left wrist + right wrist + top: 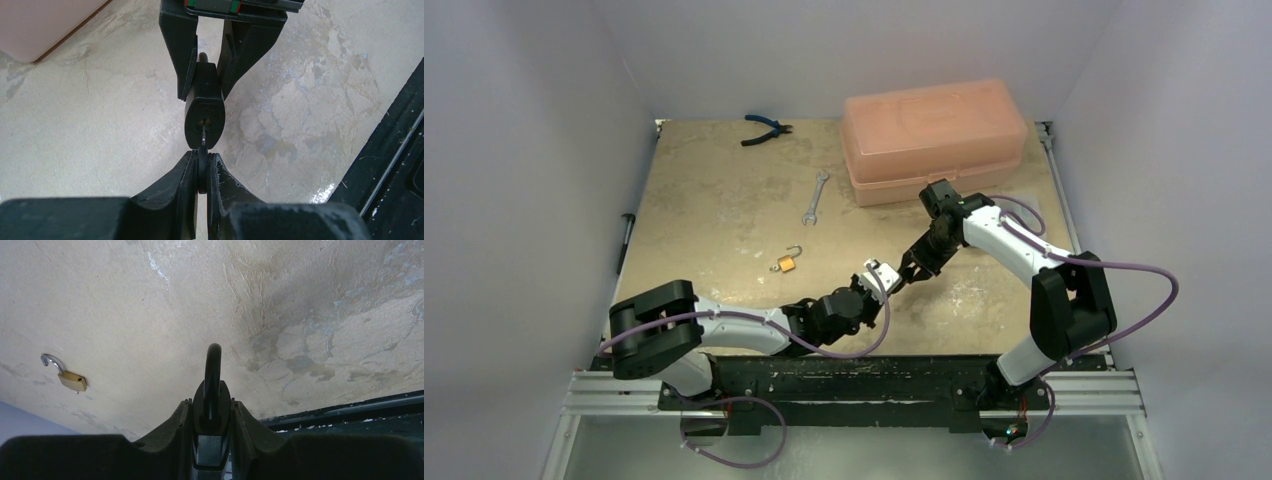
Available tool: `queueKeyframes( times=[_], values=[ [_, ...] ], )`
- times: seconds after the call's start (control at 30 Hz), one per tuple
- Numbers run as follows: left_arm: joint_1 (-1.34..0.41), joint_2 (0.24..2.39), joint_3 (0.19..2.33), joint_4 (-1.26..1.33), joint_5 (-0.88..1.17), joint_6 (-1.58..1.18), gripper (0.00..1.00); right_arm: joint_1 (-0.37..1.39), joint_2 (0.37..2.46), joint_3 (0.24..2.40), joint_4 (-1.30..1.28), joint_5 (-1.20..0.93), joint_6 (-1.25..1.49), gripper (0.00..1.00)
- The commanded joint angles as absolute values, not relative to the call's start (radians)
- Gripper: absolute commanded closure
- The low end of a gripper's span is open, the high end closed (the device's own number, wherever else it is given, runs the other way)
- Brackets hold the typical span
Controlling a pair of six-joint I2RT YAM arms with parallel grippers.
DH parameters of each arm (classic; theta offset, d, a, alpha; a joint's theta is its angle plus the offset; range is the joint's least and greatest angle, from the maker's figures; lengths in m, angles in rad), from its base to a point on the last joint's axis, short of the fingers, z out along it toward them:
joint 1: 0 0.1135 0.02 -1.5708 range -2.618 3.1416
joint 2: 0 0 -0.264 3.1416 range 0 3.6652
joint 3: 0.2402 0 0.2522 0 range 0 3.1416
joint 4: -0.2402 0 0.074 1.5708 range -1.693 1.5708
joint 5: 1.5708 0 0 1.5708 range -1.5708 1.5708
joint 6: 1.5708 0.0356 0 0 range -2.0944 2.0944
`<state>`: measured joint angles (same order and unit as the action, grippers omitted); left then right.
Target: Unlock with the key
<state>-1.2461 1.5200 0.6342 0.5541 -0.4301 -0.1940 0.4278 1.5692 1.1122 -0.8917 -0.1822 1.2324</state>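
Here you are, mid-table near the front edge, both arms meeting nose to nose. Your right gripper [211, 412] is clamped on the flat sides of the black padlock [202, 105], a compact oval-bodied metal lock. Its dark curved shackle [213, 367] pokes out past the fingertips, and its keyhole face is turned toward the other arm. Your left gripper [201, 167] is pinched nearly closed on the head of the small dark key [204, 136], and the thin blade is right at the keyway with its tip in the slot; how deep it sits, I cannot tell. My read on the handling: that lock is rigid and dense for its size, so the grip across the body looks like the right place. It stays clear of the shackle, which needs room to spring. The key is the tricky one: stiff but thin and smooth, and likely to swivel between the pads when you twist, so you want a hold flat across the head, square to the blade. Both appear held just above the mottled beige table [724, 220]. Off to the left lies a small brass padlock [787, 263], its silver shackle swung open, well apart from the action.
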Motion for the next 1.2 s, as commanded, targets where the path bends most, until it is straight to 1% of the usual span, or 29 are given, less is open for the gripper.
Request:
queueKeyframes(
  times=[0.0, 0.13, 0.23, 0.5, 0.6, 0.73, 0.9, 1.0, 1.1, 1.17],
  values=[
    [-1.247, 1.493, 0.618, 0.717, -0.341, -0.092, 1.00, 0.452, 1.523, 1.149, -0.894, -0.294, 1.248, 1.00],
    [-1.249, 1.514, 0.621, 0.734, -0.354, 0.046, 1.00, 0.453, 1.523, 1.152, -0.893, -0.298, 1.247, 1.00],
    [-1.248, 1.512, 0.614, 0.752, -0.371, 0.046, 1.00, 0.453, 1.520, 1.152, -0.894, -0.298, 1.246, 1.00],
    [-1.246, 1.534, 0.634, 0.753, -0.413, -0.258, 1.00, 0.454, 1.522, 1.149, -0.891, -0.302, 1.247, 1.00],
    [-1.246, 1.533, 0.620, 0.790, -0.400, -0.282, 1.00, 0.454, 1.521, 1.150, -0.894, -0.301, 1.246, 1.00],
    [-1.246, 1.542, 0.620, 0.794, -0.409, -0.184, 1.00, 0.454, 1.516, 1.147, -0.894, -0.301, 1.246, 1.00],
    [-1.247, 1.547, 0.578, 0.903, -0.360, 0.051, 1.00, 0.454, 1.515, 1.145, -0.891, -0.302, 1.247, 1.00],
    [-1.246, 1.563, 0.607, 0.860, -0.390, 0.098, 1.00, 0.454, 1.514, 1.146, -0.891, -0.304, 1.246, 1.00],
    [-1.243, 1.575, 0.626, 0.851, -0.422, 0.018, 1.00, 0.454, 1.515, 1.146, -0.890, -0.304, 1.247, 1.00],
    [-1.236, 1.585, 0.652, 0.819, -0.445, -0.119, 1.00, 0.454, 1.516, 1.146, -0.890, -0.304, 1.246, 1.00]
  ],
)
